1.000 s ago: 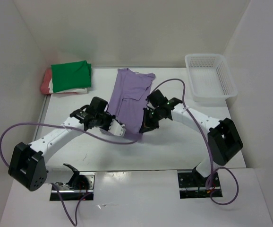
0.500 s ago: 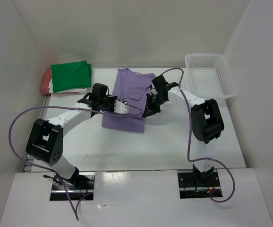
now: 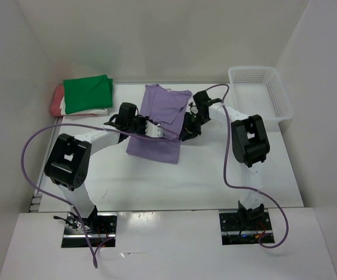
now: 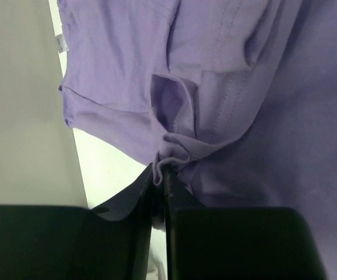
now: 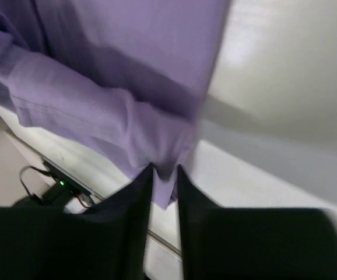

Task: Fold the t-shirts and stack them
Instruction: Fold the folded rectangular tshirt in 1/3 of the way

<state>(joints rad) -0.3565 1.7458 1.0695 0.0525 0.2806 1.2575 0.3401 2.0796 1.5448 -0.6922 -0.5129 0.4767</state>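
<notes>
the left gripper [image 4: 160, 172] pinches a bunched edge of the lavender shirt [image 3: 154, 149] between narrow jaws and the right gripper is slightly open at the shirt's edge, over the middle of the table [image 3: 227, 175], so i'd lower the held edge, then release without dragging the fold.

One lavender t-shirt [image 3: 160, 105], one green t-shirt [image 3: 87, 92], one salmon-red t-shirt [image 3: 56, 100], one cream-white t-shirt [image 3: 95, 110] and one basket [image 3: 260, 116] are sitting in view

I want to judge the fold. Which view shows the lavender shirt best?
The top view: almost the whole lavender shirt shows, partly folded. The left wrist view gives only bunched cloth and seams; the right wrist, a blurred edge.
</notes>
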